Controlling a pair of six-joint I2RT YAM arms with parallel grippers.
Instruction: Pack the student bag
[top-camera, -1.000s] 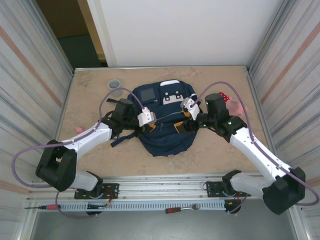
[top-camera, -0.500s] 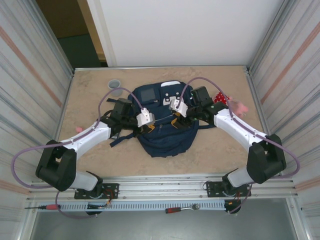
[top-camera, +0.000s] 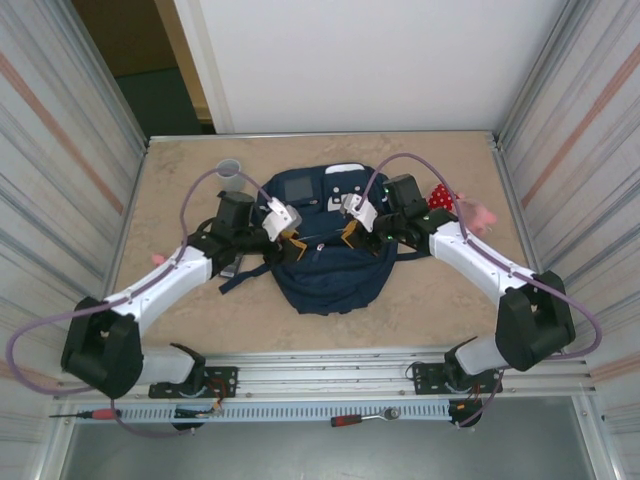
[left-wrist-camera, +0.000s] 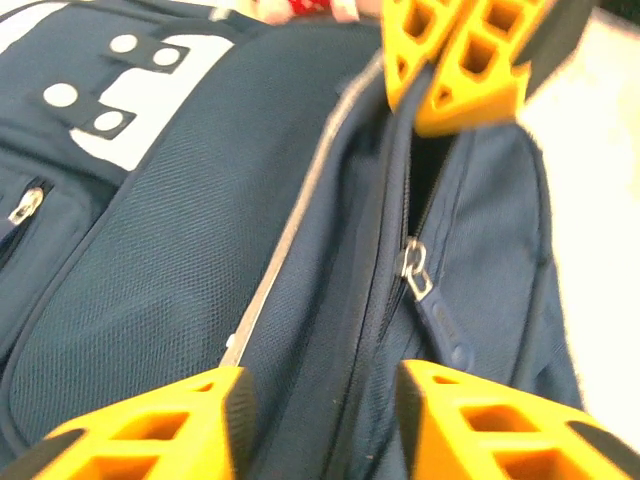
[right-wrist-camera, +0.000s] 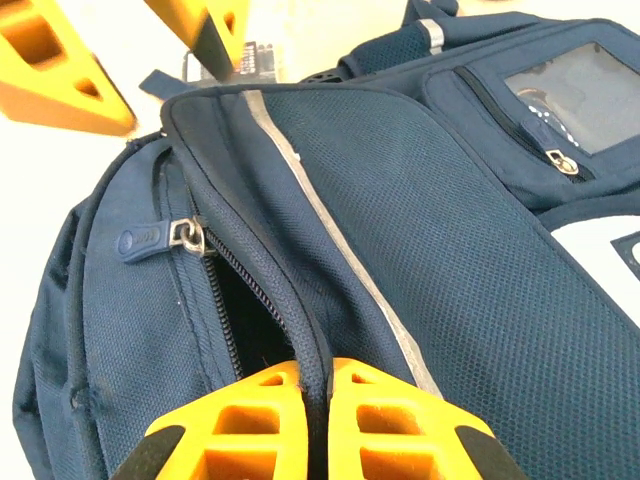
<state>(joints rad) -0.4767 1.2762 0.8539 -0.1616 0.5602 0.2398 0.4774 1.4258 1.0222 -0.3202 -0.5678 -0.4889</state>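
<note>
The student bag (top-camera: 325, 250), navy with white patches, lies flat mid-table with its top zipper partly undone. My right gripper (right-wrist-camera: 315, 400) is shut on the fabric lip of the zipper opening, and a dark gap shows beside the zipper pull (right-wrist-camera: 185, 238). In the top view the right gripper (top-camera: 350, 232) sits over the bag's upper right part. My left gripper (left-wrist-camera: 320, 420) stands open, its fingers straddling the zipper seam (left-wrist-camera: 390, 300) without pinching it. It hovers over the bag's upper left part (top-camera: 291, 238), facing the right gripper's fingers (left-wrist-camera: 460, 60).
A grey cup (top-camera: 229, 170) stands at the back left of the bag. A red polka-dot item (top-camera: 443, 194) and a pink one (top-camera: 482, 213) lie behind my right arm. A small pink piece (top-camera: 157, 259) lies left. Tools (top-camera: 360, 418) rest on the front rail.
My right gripper swung left onto the bag and closed on the zipper lip. My left gripper opened, let go of the bag and shifted slightly back.
</note>
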